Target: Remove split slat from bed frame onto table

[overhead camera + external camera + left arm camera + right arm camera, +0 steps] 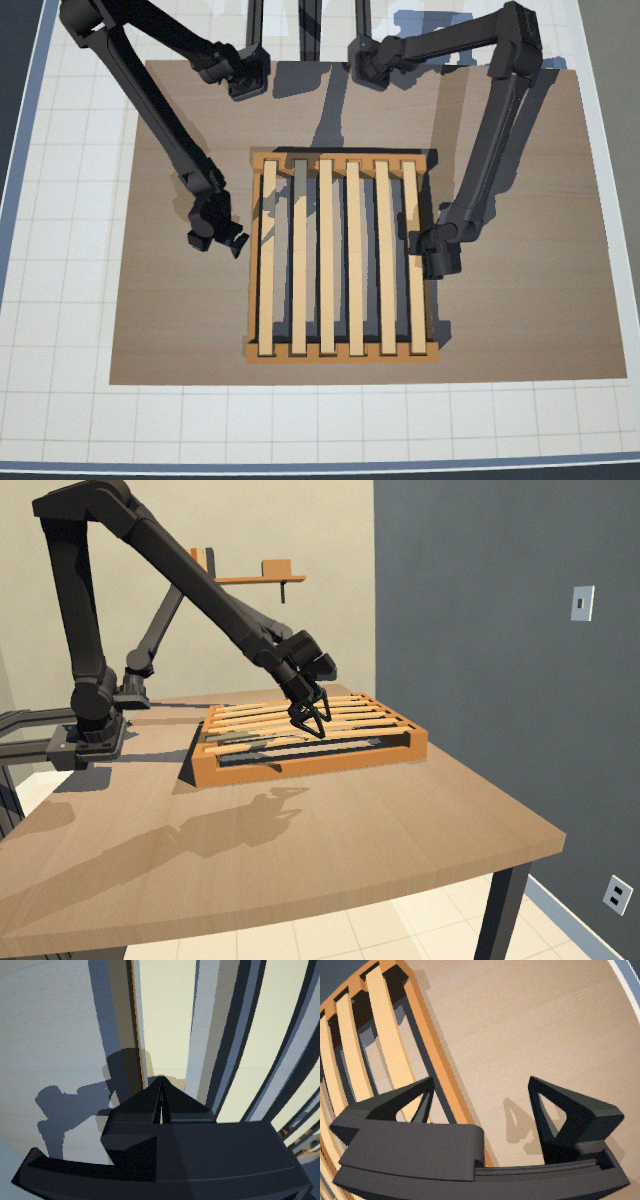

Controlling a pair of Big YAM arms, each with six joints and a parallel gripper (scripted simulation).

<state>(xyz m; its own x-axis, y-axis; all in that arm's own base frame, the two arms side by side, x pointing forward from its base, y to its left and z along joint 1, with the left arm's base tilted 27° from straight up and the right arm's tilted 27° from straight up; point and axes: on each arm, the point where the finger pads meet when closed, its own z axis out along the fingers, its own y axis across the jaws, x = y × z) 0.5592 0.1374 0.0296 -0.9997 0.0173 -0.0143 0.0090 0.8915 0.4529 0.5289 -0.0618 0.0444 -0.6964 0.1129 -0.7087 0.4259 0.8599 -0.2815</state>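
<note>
From the top view, all six slats (355, 289) (356, 723) (167, 1010) (387, 1020) lie in the frame (310, 360) (320, 765) (121, 1005) (432, 1045), the split one unidentified, so I judge I'm at press-testing. The exterior view shows my right pincer (240, 240) (325, 729) (481, 1081) released above the near side. The left wrist view has my left pincer (412, 242) (161, 1081) clenched on nothing over an outer slat, next wanting a gentle press; the right wrist view shows its pincer spread.

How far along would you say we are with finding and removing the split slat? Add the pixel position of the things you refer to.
Nothing looks finished: all six slats (326, 258) (372, 732) (167, 1010) (385, 1020) lie in the frame (253, 299) (310, 768) (133, 985) (430, 1045). Neither end effector holds anything; the left one (416, 242) (161, 1079) is shut over an outermost slat, perhaps for pressing. Taking the split slat out and laying it on the table (516, 284) (336, 867) (50, 1035) (520, 1035) remains.
</note>
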